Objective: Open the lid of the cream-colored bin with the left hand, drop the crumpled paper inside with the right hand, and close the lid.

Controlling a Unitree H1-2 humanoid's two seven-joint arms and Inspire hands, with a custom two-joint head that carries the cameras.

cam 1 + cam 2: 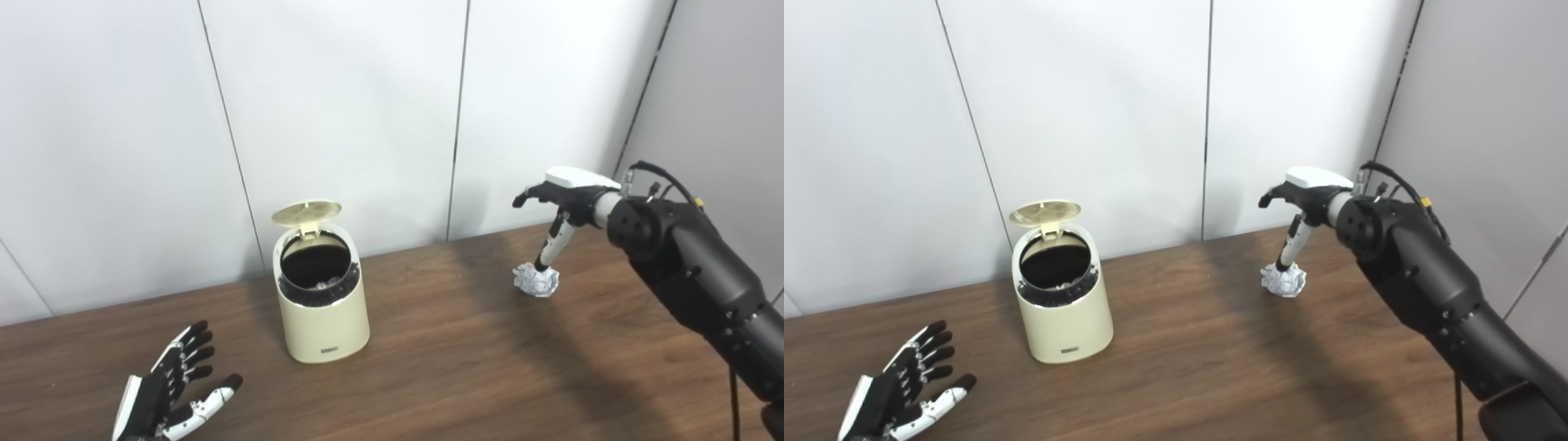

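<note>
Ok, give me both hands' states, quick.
Left hand: open, holding nothing.
Right hand: open, one digit reaching down to the crumpled paper, no grasp.

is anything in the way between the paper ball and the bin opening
Nothing visible. The crumpled paper lies on bare table to the right of the cream-colored bin, whose lid stands open. The left hand rests clear.

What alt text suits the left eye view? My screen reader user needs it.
A cream-colored bin stands on a wooden table with its lid open. The right hand reaches down onto a crumpled paper to the bin's right, while the left hand rests open near the bin.
</note>
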